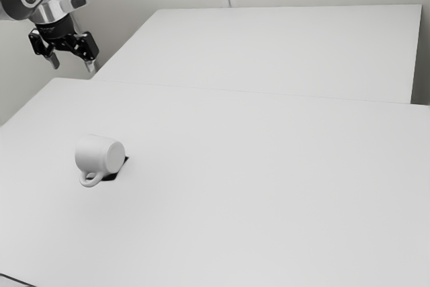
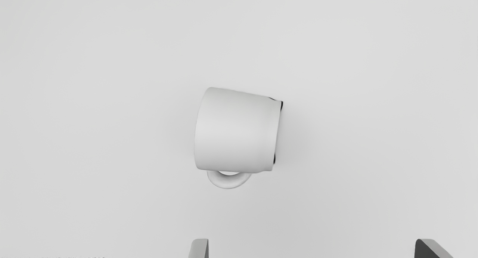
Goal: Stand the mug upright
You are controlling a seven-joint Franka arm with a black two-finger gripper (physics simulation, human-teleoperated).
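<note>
1. Mug (image 1: 91, 154) nearest you, on its side on the table (image 1: 255, 193). Not upright; standing it on its base is what's left.
2. Exterior view gives you its round base face; wrist view, its flank from above.
3. Farther back: gripper (image 1: 72, 66) raised, fingers apart, holding nothing.

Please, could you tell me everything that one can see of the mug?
The mug is plain white and smooth, perhaps ceramic. It has a round body with one loop handle. It lies on its side on the table, its flat base toward the exterior view's right and the handle low on the near side. A thin black piece shows from under it. The open gripper is away from it.
</note>
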